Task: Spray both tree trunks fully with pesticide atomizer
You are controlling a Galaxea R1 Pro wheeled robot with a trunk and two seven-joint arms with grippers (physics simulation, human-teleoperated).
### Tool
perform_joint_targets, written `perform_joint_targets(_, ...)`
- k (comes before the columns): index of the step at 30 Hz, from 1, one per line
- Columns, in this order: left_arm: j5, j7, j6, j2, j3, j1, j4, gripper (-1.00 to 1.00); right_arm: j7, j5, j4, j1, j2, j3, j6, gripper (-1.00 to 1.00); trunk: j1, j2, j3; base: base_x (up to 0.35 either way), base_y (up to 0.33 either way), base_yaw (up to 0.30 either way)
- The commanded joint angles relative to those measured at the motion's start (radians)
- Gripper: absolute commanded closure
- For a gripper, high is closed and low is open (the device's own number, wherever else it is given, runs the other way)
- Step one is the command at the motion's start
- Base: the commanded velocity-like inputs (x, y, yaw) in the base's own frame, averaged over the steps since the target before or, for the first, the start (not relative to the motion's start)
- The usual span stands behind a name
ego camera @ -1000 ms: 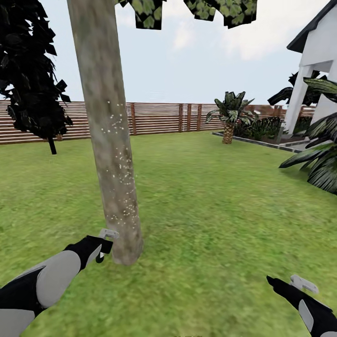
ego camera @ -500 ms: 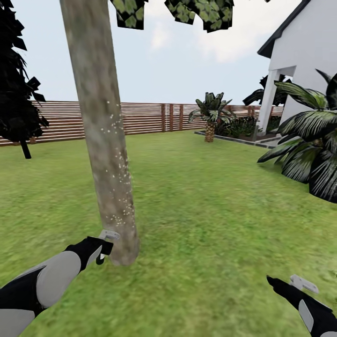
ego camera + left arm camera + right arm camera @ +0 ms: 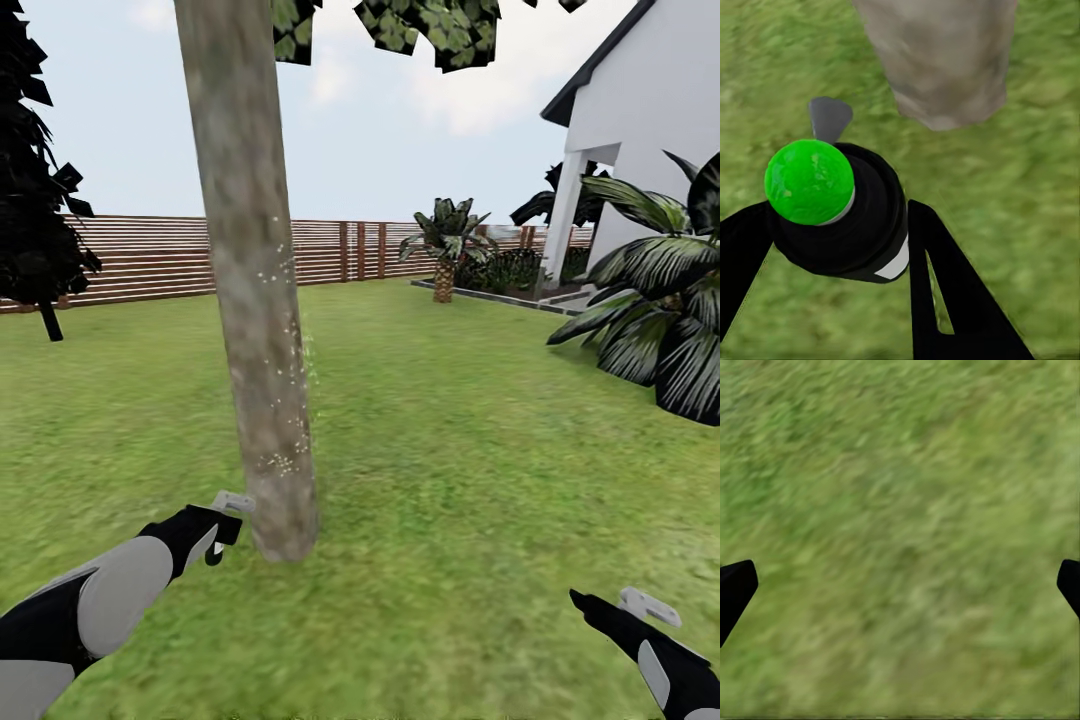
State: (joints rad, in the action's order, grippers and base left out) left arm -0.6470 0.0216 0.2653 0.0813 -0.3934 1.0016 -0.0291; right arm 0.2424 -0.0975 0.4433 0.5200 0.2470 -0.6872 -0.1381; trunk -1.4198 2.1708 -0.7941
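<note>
Now, left claw (image 3: 832,225): clamped on pesticide atomizer (image 3: 840,214), just beside tree trunk (image 3: 255,300) base; trunk: pale specks on bark; right claw (image 3: 900,585): fingers apart over lawn (image 3: 450,450)

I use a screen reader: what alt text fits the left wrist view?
The left gripper holds a dark, green-capped pesticide atomizer between its black fingers, just short of the base of a grey-brown tree trunk on grass.

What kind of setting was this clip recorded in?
A simulated back garden, apparently beside a house: a wide lawn bounded by a brown slatted wooden fence, a bare tree trunk close ahead, and a white house with palm-like plants on the right.
</note>
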Motion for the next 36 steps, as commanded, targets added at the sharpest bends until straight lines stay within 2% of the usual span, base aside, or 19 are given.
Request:
perform_joint_targets(1, 0.000, 0.000, 0.000, 0.000, 0.001, 0.000, 0.000, 1.00, 0.000, 0.000, 0.000, 0.000, 0.000, 0.000, 0.000, -1.00, 0.000, 0.000, 0.000, -0.040, 0.317, 0.000)
perform_joint_targets(5, 0.000, 0.000, 0.000, 0.000, 0.001, 0.000, 0.000, 1.00, 0.001, 0.000, 0.000, 0.000, 0.000, 0.000, 0.000, -1.00, 0.000, 0.000, 0.000, 0.000, 0.326, -0.013)
perform_joint_targets(10, 0.000, 0.000, 0.000, 0.000, 0.001, 0.000, 0.000, 1.00, 0.000, 0.000, 0.000, 0.000, 0.000, 0.000, 0.000, -1.00, 0.000, 0.000, 0.000, 0.060, 0.273, -0.222)
perform_joint_targets(16, 0.000, 0.000, 0.000, -0.019, 0.001, 0.000, 0.001, 1.00, 0.000, 0.000, 0.000, 0.000, 0.000, 0.000, 0.000, -1.00, 0.000, 0.000, 0.000, 0.007, 0.024, -0.258)
perform_joint_targets(22, 0.000, -0.001, 0.001, -0.021, 0.001, 0.000, 0.000, 1.00, 0.000, -0.001, 0.000, 0.000, 0.000, 0.000, 0.000, -1.00, 0.000, 0.000, 0.000, -0.001, 0.001, -0.039)
perform_joint_targets(28, 0.002, -0.002, 0.009, -0.022, 0.001, 0.000, 0.001, 1.00, 0.000, 0.000, 0.000, 0.000, 0.000, 0.000, 0.000, -1.00, 0.000, 0.000, 0.000, -0.187, 0.077, -0.001)
perform_joint_targets(31, 0.000, -0.001, 0.077, -0.025, 0.003, 0.000, -0.004, 1.00, 0.000, 0.001, 0.000, 0.000, 0.000, 0.000, 0.000, -1.00, 0.000, 0.000, 0.000, -0.023, 0.009, 0.000)
perform_joint_targets(33, -0.002, 0.002, 0.252, -0.050, 0.005, 0.006, -0.063, 1.00, 0.000, 0.001, 0.000, 0.000, 0.000, 0.000, 0.000, -1.00, 0.000, 0.000, 0.000, -0.004, 0.002, 0.000)
perform_joint_targets(36, -0.002, 0.008, 0.382, -0.069, 0.005, 0.010, -0.188, 1.00, 0.000, 0.000, 0.000, 0.000, 0.000, 0.000, 0.000, -1.00, 0.000, 0.000, 0.000, 0.000, 0.000, 0.000)
